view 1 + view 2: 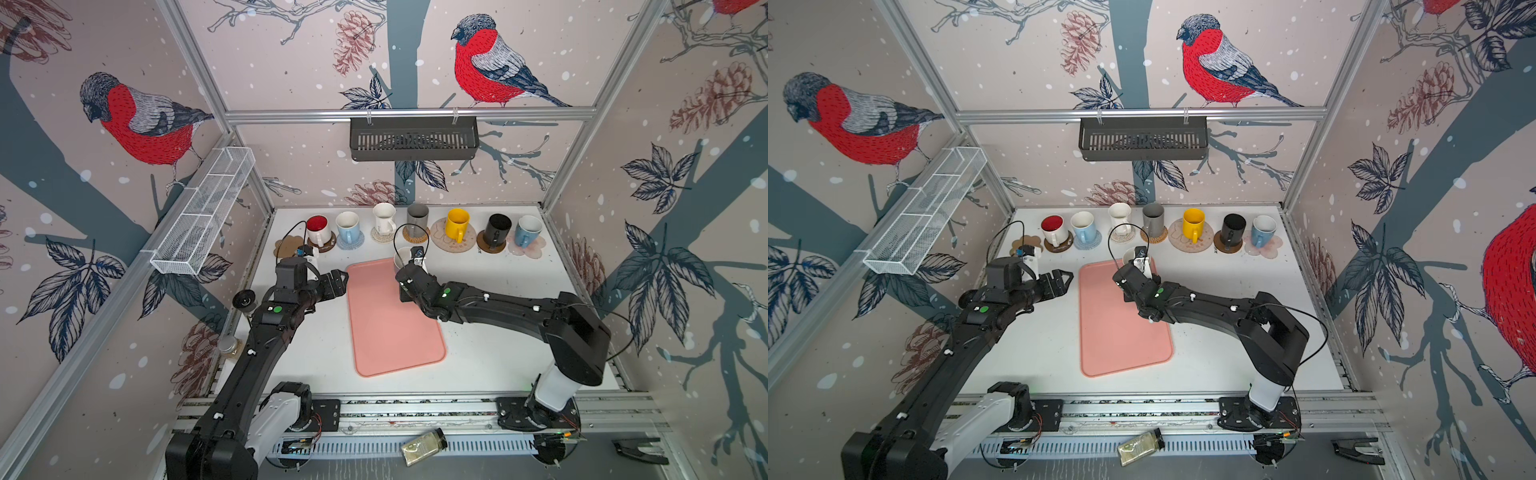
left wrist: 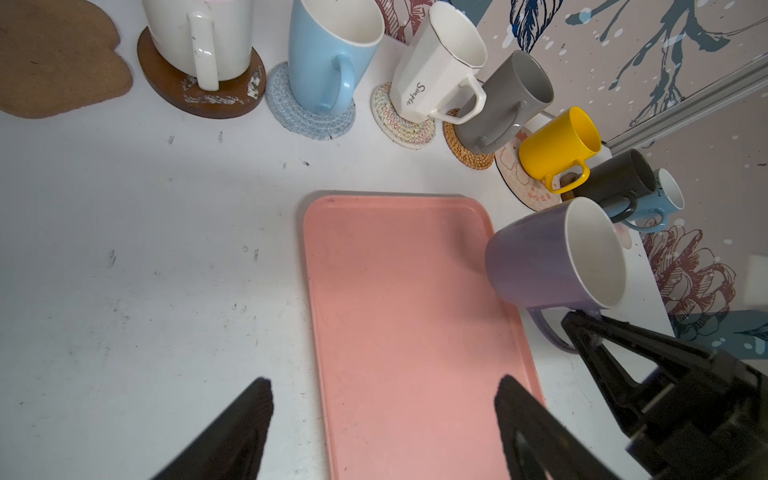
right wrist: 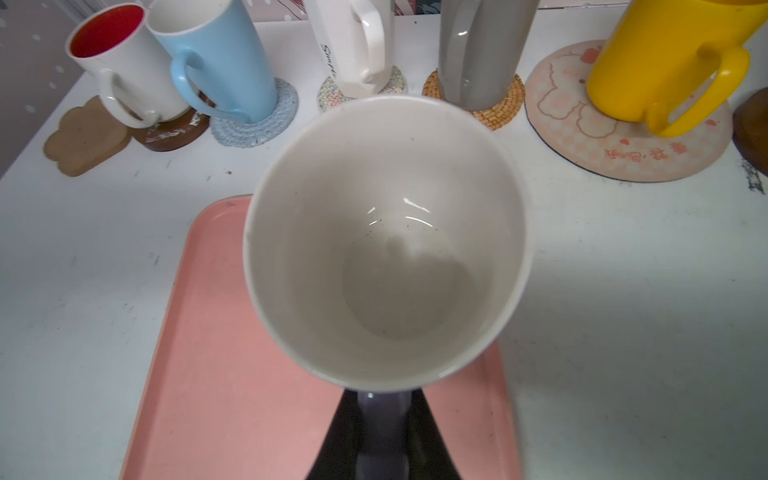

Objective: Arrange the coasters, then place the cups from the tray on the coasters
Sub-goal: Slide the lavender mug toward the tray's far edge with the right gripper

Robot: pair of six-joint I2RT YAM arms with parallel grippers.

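My right gripper is shut on the handle of the lavender cup, holding it upright over the far right corner of the pink tray. Nothing else is on the tray. Along the back, seven cups stand on coasters, from the white cup with red inside to the blue cup on the pink flower coaster. At the row's left end lies the tan paw coaster, bare. My left gripper is open and holds nothing, over the tray's left edge.
A spice jar lies on the front rail and another jar stands by the table's left edge. A white wire basket hangs on the left wall, a black basket on the back wall.
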